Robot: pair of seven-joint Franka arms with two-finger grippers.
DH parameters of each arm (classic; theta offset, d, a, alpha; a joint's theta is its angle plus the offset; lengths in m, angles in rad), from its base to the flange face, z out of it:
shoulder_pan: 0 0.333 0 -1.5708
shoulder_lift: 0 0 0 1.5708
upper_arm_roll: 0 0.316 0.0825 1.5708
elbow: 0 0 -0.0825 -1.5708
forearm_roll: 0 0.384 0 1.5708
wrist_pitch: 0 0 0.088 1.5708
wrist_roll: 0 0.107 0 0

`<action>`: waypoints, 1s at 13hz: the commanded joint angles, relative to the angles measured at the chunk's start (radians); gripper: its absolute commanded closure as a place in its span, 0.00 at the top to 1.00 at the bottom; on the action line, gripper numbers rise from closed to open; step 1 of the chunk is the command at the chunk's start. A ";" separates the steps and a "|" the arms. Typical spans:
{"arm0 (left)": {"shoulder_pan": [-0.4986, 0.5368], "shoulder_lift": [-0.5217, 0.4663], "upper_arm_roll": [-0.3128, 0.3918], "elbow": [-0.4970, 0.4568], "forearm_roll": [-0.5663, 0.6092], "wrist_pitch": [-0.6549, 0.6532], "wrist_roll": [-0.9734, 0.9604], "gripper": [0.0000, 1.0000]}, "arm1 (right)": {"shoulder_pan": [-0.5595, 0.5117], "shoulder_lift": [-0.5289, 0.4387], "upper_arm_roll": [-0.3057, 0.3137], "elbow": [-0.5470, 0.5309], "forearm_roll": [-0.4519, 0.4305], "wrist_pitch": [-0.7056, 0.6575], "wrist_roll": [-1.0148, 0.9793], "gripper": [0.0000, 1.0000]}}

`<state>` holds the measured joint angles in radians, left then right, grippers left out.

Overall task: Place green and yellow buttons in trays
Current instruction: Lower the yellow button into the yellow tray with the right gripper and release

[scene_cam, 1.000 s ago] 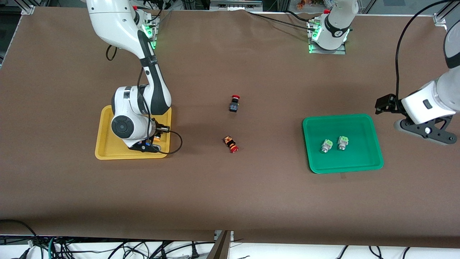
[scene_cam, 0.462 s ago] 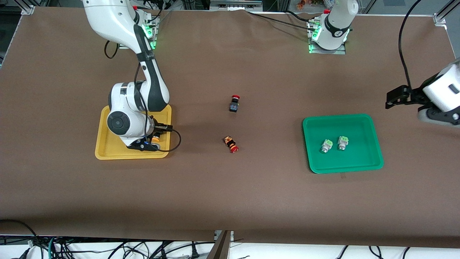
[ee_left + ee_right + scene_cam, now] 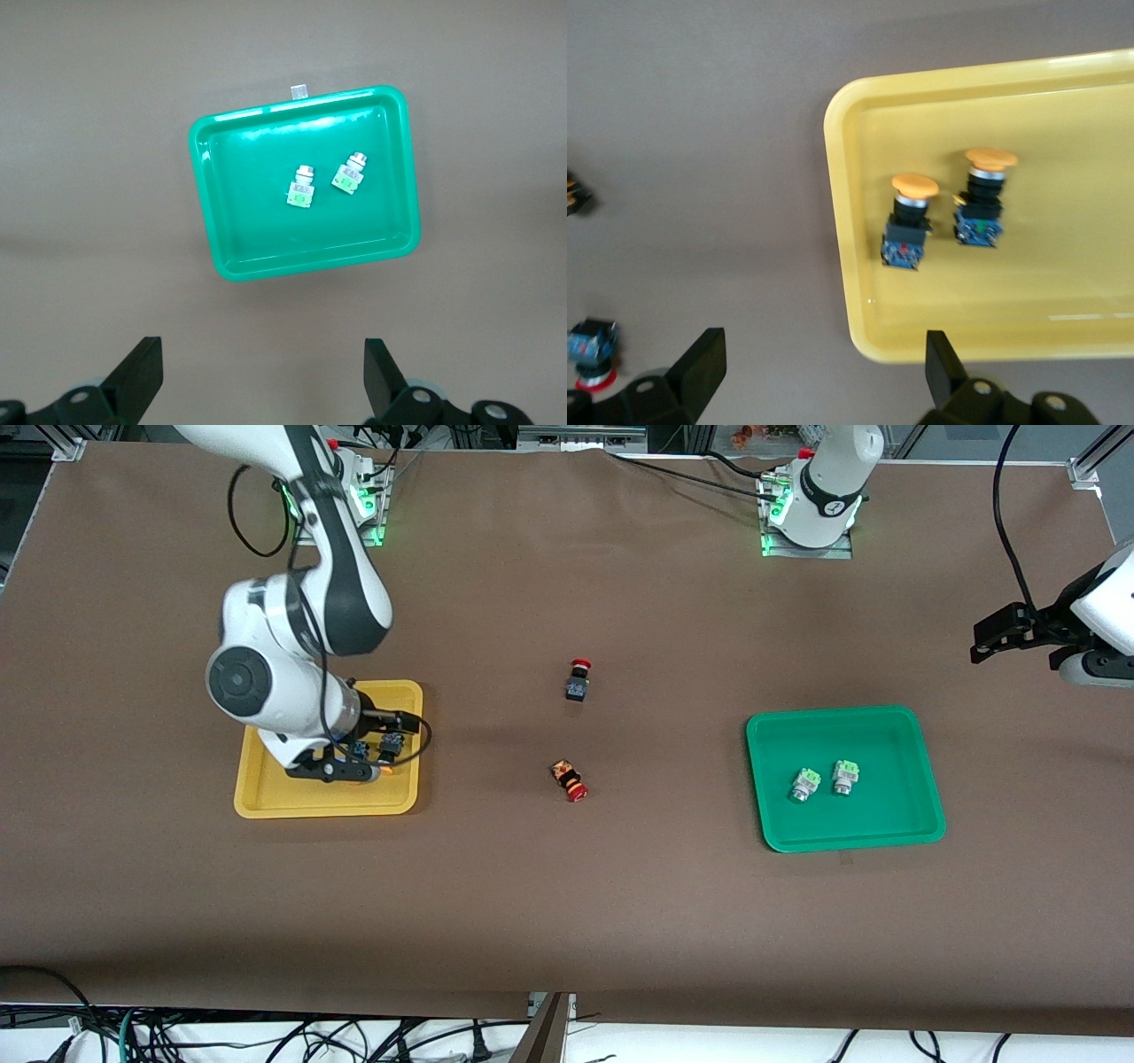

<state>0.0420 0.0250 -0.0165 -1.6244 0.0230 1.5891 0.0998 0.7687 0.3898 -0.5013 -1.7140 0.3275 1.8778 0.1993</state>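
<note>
Buttons (image 3: pixel 912 221) unlabelled in yellow tray (image 3: pixel 1063 106), right hand (image 3: pixel 819 372) empty above

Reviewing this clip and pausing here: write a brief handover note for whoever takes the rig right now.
Right gripper: open, empty, above the shallow yellow plastic tray.
Left gripper: open, empty, in the air at its own end of the table.
Both orange-yellow capped dark buttons lie in the yellow tray.
Both pale green buttons lie in the green plastic tray.
Sorting looks done; perhaps only parking the arms remains.
</note>
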 commanded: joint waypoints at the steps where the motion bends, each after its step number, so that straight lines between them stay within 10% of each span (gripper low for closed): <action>1: -0.011 -0.008 0.004 -0.003 -0.018 0.006 -0.015 1.00 | 0.006 -0.158 0.000 -0.024 -0.094 -0.093 0.022 0.99; 9: -0.004 0.000 0.009 -0.002 -0.026 0.008 -0.015 1.00 | -0.020 -0.434 0.015 -0.052 -0.257 -0.258 0.006 0.99; 13: -0.004 0.000 0.006 0.000 -0.023 0.006 -0.015 1.00 | -0.254 -0.447 0.229 -0.058 -0.271 -0.244 0.005 0.99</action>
<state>0.0390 0.0271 -0.0112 -1.6250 0.0227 1.5898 0.0906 0.6269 -0.0382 -0.3828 -1.7492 0.0735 1.6209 0.2006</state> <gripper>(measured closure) 0.000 0.004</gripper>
